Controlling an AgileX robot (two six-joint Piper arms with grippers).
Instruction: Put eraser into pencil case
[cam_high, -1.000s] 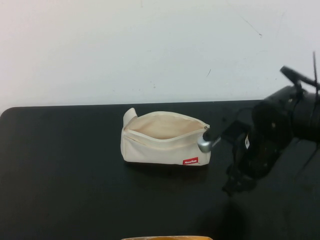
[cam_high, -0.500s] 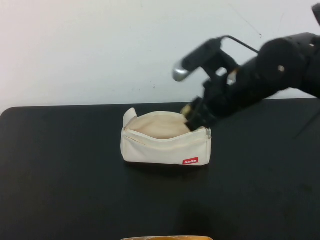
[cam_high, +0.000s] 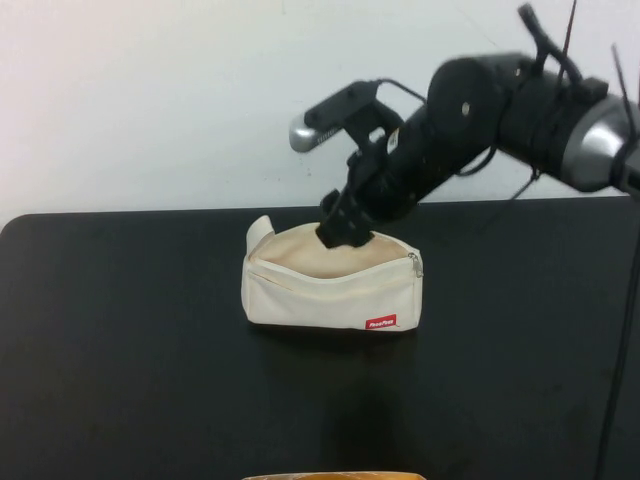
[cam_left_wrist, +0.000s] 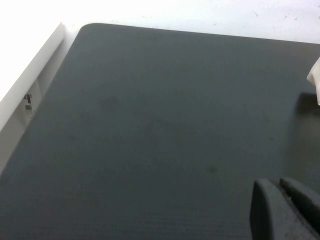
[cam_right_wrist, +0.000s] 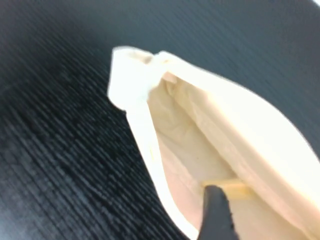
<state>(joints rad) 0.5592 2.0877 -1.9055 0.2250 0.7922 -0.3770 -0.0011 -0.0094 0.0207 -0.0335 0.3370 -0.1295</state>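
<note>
Eraser (cam_right_wrist: 227, 189) first: a pale tan block shows right at the tip of the dark finger (cam_right_wrist: 216, 212) in the right wrist view, already down inside the open mouth of the pencil case (cam_high: 333, 287). It sits against the inner cream fabric, its long side running roughly along the pouch's length. The fingers have opened and let it go.

From the raised camera, the right gripper (cam_high: 340, 228) dips into the top of the pouch from behind and from the right, its arm slanting up and away toward the right side of the room. The pouch stands upright on its base, long axis across the table, end tab (cam_high: 259, 232) to the left, zip pull (cam_high: 415, 264) and red label (cam_high: 380, 323) toward the right. My guess is that all that remains is a straight lift out of the opening without snagging the soft rim.

The left gripper (cam_left_wrist: 287, 207) is parked low over bare mat, well apart from the pouch, its two fingers lying pressed together with nothing between them.

The black table (cam_high: 130, 350) is matte and flat, with a white wall (cam_high: 150, 100) behind.
</note>
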